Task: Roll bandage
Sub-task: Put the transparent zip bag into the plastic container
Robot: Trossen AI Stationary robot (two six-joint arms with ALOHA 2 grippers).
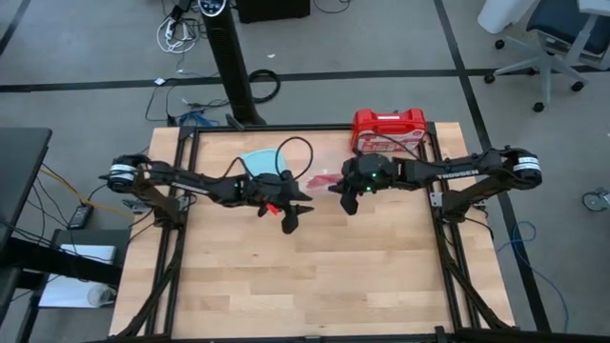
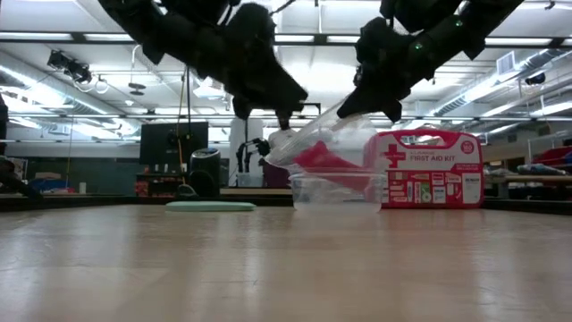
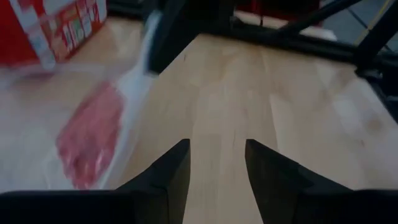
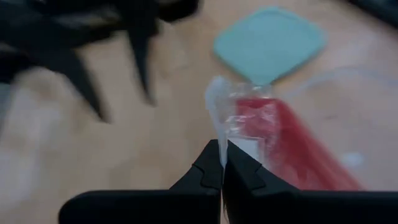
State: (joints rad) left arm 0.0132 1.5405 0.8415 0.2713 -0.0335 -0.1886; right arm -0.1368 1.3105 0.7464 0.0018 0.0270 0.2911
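The red bandage (image 4: 283, 146) lies inside a clear plastic bag (image 2: 308, 143), which my right gripper (image 4: 221, 163) is shut on above the middle of the table. The high view shows the bandage (image 1: 319, 180) just left of that gripper (image 1: 335, 189). My left gripper (image 3: 216, 163) is open over bare wood, close beside the bag (image 3: 93, 134) and touching nothing; in the high view it (image 1: 294, 217) is left of centre. In the low view the bag's lower end sits by a clear tub (image 2: 336, 190); I cannot tell whether it rests on it. My right gripper pinches an edge of the clear bag (image 4: 219, 115) between its two shut fingers, along their length. The fingers slant down from the table's right side. The bag hangs tilted below them with the red bandage inside it.
The red first-aid case (image 1: 389, 131) stands at the table's far right. A pale blue lid (image 1: 257, 160) lies flat at the far left of centre. Black frame rails (image 1: 172, 238) run along both side edges. The near half of the table is bare wood (image 1: 315, 286).
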